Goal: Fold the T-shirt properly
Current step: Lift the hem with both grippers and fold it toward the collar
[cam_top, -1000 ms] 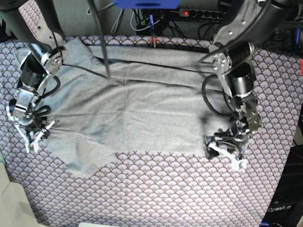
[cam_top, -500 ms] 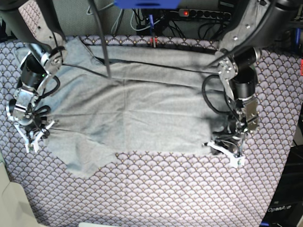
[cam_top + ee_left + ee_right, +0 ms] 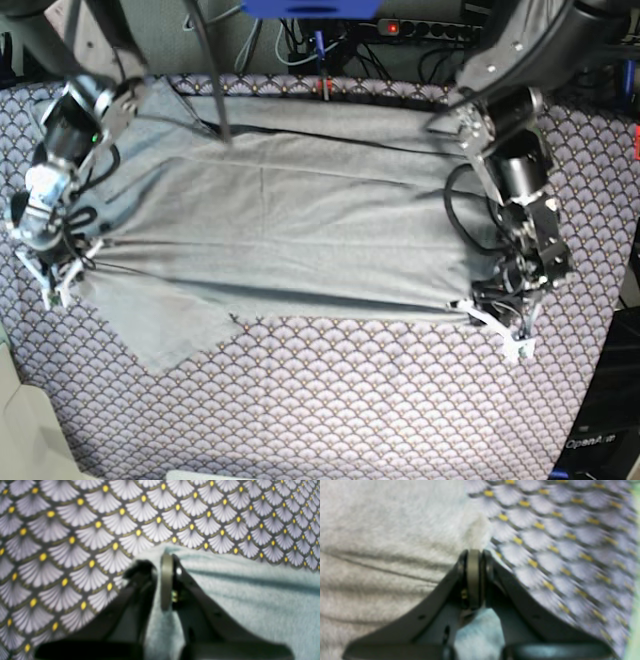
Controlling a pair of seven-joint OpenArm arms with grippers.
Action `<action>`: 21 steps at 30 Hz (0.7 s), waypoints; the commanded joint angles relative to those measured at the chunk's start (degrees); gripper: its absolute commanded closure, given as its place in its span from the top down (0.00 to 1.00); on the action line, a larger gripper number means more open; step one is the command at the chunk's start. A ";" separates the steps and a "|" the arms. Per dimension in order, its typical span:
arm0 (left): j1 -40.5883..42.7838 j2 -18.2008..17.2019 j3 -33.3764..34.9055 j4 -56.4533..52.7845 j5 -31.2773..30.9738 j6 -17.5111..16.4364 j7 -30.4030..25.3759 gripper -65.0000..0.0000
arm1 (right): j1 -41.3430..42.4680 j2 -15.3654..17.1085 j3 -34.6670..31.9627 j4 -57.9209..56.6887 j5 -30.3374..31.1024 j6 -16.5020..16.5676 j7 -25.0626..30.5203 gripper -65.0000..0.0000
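Soft heathered light grey T-shirt (image 3: 300, 240) stretched flat between both grippers; left gripper (image 3: 503, 322) and right gripper (image 3: 57, 275) jaws pinch opposite edges; scallop-patterned purple-white cloth (image 3: 350, 400) covers table.

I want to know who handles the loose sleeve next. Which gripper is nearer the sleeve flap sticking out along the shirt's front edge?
Right. The right gripper pinches the T-shirt edge just beside the sleeve flap; the left gripper grips the opposite corner, far across the shirt.
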 commanded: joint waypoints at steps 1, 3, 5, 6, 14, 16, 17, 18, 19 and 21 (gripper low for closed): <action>-0.67 -0.48 0.18 3.18 -0.60 -0.04 -0.45 0.00 | 0.60 0.06 -0.35 3.64 0.35 -0.45 0.98 0.00; 0.91 1.01 0.44 6.96 -0.60 -0.04 0.60 0.00 | -1.86 -1.35 -0.44 9.00 0.52 -0.45 1.07 0.00; 2.67 1.89 0.44 10.65 -0.60 -0.04 1.92 0.00 | -3.36 -3.28 -0.53 12.69 0.52 -0.45 1.07 0.00; 3.90 2.33 0.44 12.59 -0.60 -0.12 2.63 0.00 | -4.06 -4.25 -0.53 14.98 0.52 -0.45 1.07 0.00; 12.60 3.30 0.36 24.37 -3.86 -2.85 7.73 0.00 | -13.11 -8.64 -0.62 28.52 4.13 -0.45 1.07 0.00; 14.27 2.86 0.18 26.56 -6.49 -4.61 10.27 0.00 | -15.75 -8.73 -1.23 30.72 6.15 -0.45 1.07 0.00; 14.97 2.77 0.18 27.53 -7.28 -4.87 11.33 0.00 | -17.16 -8.73 -1.76 31.77 6.85 -0.45 1.07 0.00; 16.03 2.24 0.09 28.59 -7.99 -5.14 12.30 0.00 | -19.00 -8.73 -2.29 33.00 7.56 -0.45 1.07 0.00; 17.00 1.98 0.09 29.55 -8.69 -5.57 12.82 0.00 | -20.68 -8.73 -2.64 34.32 8.26 -0.45 1.07 0.00; 18.84 1.98 0.18 31.22 -9.66 -5.66 13.35 0.00 | -23.75 -8.82 -2.99 36.34 10.90 -0.45 1.07 0.00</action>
